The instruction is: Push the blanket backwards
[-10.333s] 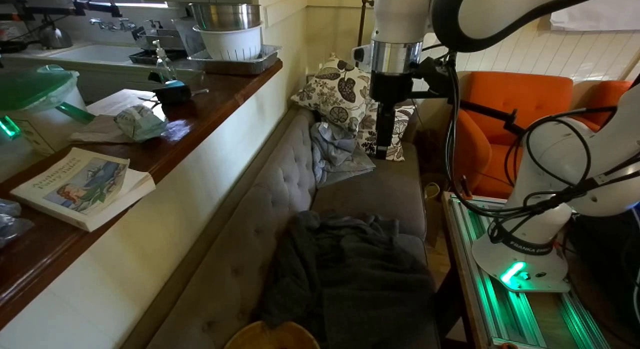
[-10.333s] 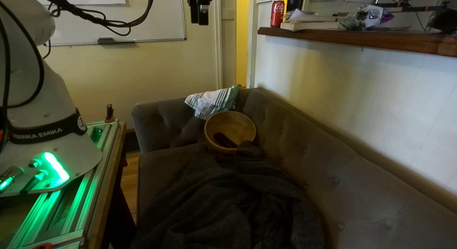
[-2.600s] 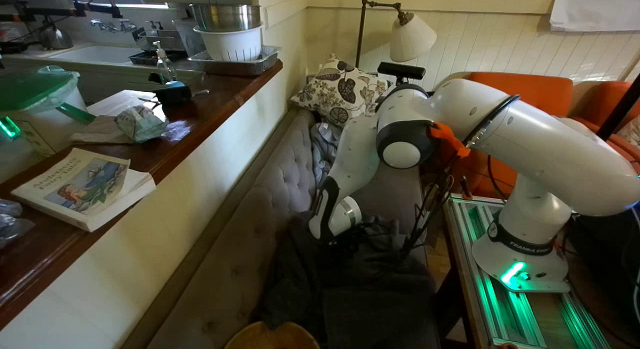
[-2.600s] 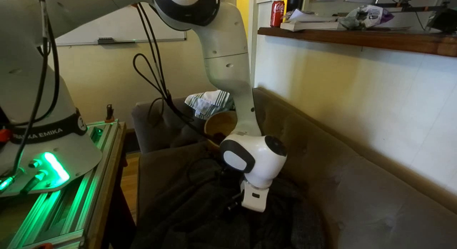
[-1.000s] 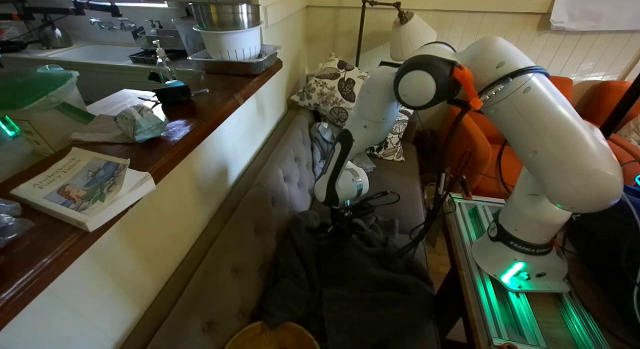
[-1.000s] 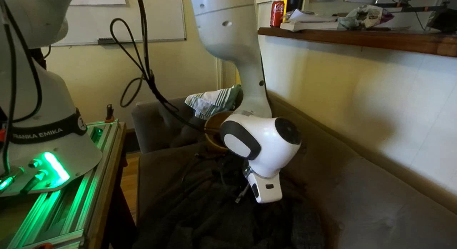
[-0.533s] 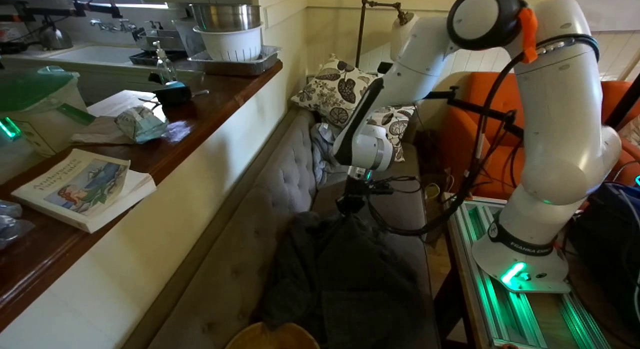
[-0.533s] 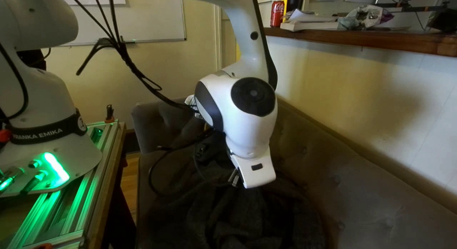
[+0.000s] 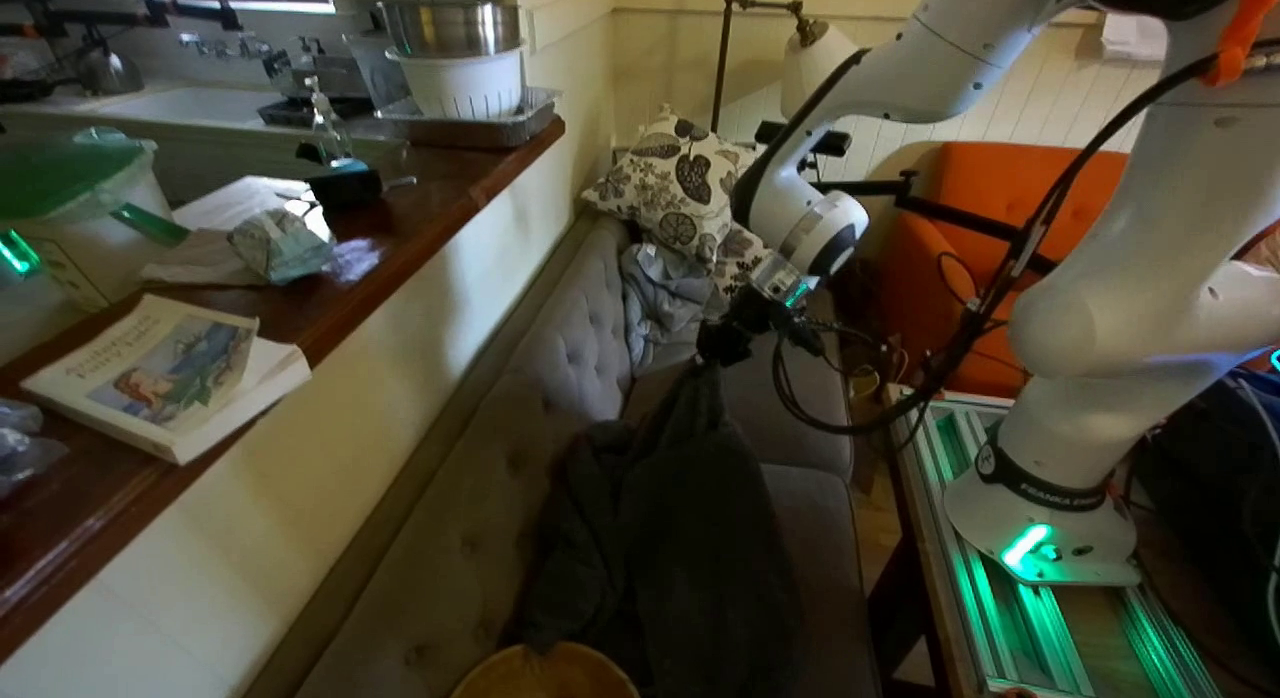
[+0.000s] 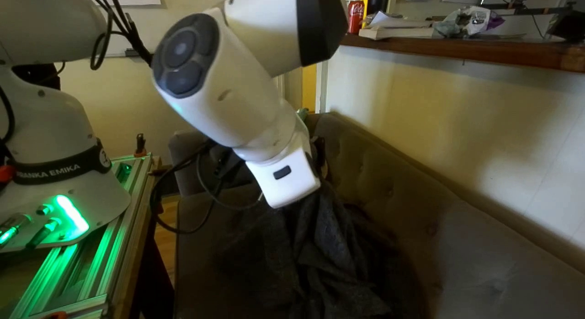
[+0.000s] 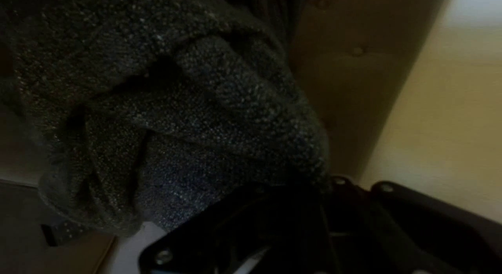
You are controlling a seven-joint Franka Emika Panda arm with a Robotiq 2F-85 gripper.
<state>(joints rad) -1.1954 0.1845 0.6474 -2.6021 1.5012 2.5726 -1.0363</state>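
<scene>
- Gripper (image 9: 706, 360) closed, its jaws clamped on a gathered bit of the blanket (image 9: 690, 548); the wrist view, though dim, shows the folds running right in between them.
- Dark grey and plain, the blanket lies along the seat of the tufted sofa (image 9: 815, 523). Its far end rises off the seat in a narrow peak to the gripper; the rest spreads nearer in loose folds, down to a wooden bowl (image 9: 545, 673) at the near end, partly out of view.
- Robot arm (image 9: 1110, 308) reaching over the sofa from its base (image 9: 1080, 538) on the right, the gripper tilted down. In an exterior view the white wrist (image 10: 247, 113) hides the gripper, and the blanket hangs in creases just below.
- To the blanket's right in the wrist view: the sofa's buttoned back, then a pale wall (image 11: 439, 140).
- Far end of the sofa: floral cushions (image 9: 665, 183) propped in the corner, a paler grey cloth (image 9: 665, 288) crumpled just in front of them.
- Far right, an orange chair (image 9: 1040, 183), partly behind the arm.
- Left, above the sofa back: a wooden counter (image 9: 440, 203) with a paperback book (image 9: 165, 378) near and a white colander (image 9: 460, 83) far.
</scene>
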